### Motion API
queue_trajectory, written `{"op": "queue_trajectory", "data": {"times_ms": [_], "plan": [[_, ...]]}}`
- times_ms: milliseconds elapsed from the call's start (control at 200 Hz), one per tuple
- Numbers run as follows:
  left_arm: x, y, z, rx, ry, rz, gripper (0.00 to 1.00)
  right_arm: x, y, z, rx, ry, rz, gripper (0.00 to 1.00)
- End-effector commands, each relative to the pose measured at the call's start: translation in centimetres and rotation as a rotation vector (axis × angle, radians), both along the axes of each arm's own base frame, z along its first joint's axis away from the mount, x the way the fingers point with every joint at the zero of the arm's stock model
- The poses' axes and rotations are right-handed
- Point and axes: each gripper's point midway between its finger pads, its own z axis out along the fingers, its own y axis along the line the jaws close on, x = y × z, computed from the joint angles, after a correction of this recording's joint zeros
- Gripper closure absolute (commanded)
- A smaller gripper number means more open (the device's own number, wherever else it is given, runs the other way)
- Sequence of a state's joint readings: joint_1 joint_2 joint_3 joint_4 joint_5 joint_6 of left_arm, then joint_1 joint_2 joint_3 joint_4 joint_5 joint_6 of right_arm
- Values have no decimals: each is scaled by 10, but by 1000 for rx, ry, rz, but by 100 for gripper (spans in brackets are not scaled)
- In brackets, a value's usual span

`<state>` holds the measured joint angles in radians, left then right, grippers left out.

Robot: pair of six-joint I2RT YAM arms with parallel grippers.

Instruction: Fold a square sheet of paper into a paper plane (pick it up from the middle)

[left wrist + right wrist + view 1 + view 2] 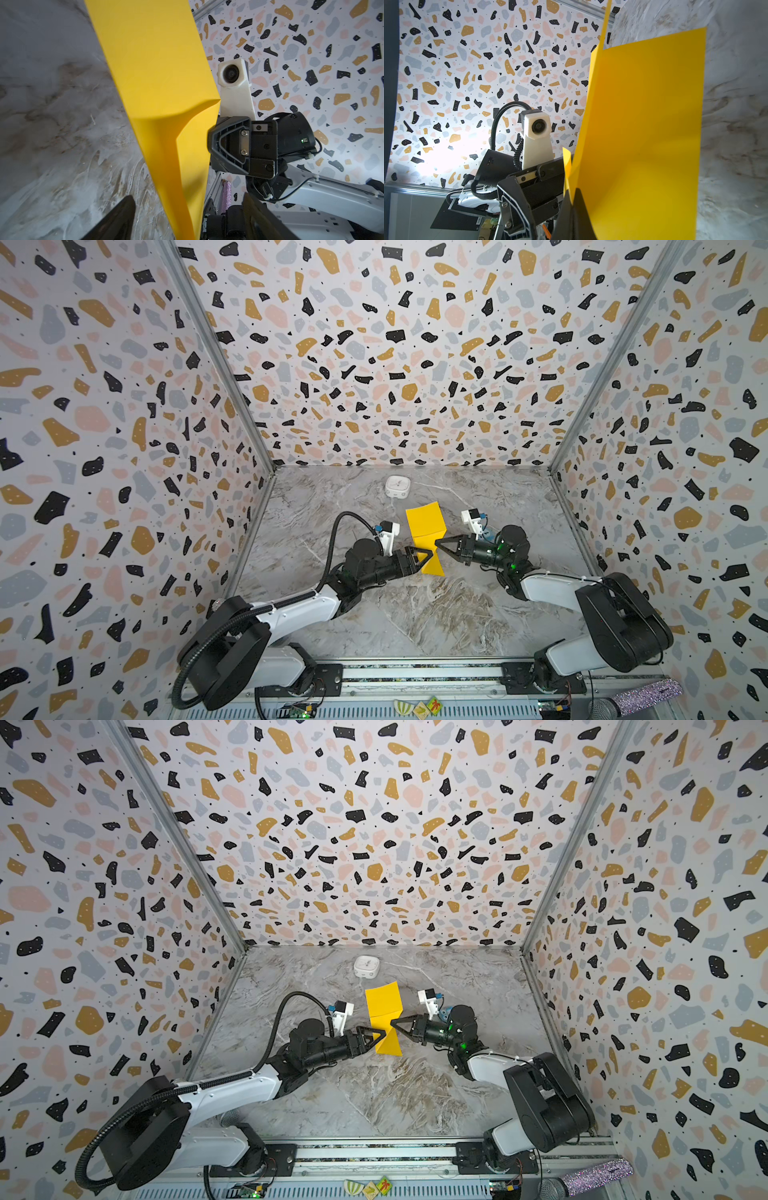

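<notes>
The square sheet of paper (424, 522) (382, 998), bright yellow-orange, is held up off the marble table and bent across its middle. My right gripper (437, 545) (392, 1022) is shut on the sheet's middle from the right; the right wrist view shows its tips (573, 192) pinching the sheet (643, 124). From the left, my left gripper (430, 556) (384, 1034) stands open. The left wrist view has the sheet (158, 83) running between the spread fingers of my left gripper (188, 196), touching neither. No paper plane shape shows.
A white rounded box (397, 486) (366, 966) sits near the back wall. A small blue cube (488, 535) (444, 1014) lies behind the right wrist. Patterned walls close in three sides. The front rail (415, 672) carries both arm bases.
</notes>
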<state>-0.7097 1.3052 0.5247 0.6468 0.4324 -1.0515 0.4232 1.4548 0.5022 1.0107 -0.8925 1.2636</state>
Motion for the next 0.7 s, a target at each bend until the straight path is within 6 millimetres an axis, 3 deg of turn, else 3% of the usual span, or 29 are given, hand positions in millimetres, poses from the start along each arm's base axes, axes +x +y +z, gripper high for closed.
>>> {"op": "queue_trajectory", "data": {"times_ms": [0, 225, 506, 626, 696], "plan": [[-5, -10, 40, -146, -68, -58, 28, -2, 2, 28, 49, -52, 24, 98], [-1, -11, 45, -156, -80, -52, 56, -1, 3, 36, 73, -58, 27, 97], [7, -8, 38, -105, -92, -10, 79, -1, -4, 29, 47, -55, 9, 96], [8, -11, 35, -89, -88, -18, 92, 0, -8, 27, 37, -59, 1, 91], [9, -11, 32, -69, -85, -19, 96, 1, -12, 23, 16, -58, -11, 81]]}}
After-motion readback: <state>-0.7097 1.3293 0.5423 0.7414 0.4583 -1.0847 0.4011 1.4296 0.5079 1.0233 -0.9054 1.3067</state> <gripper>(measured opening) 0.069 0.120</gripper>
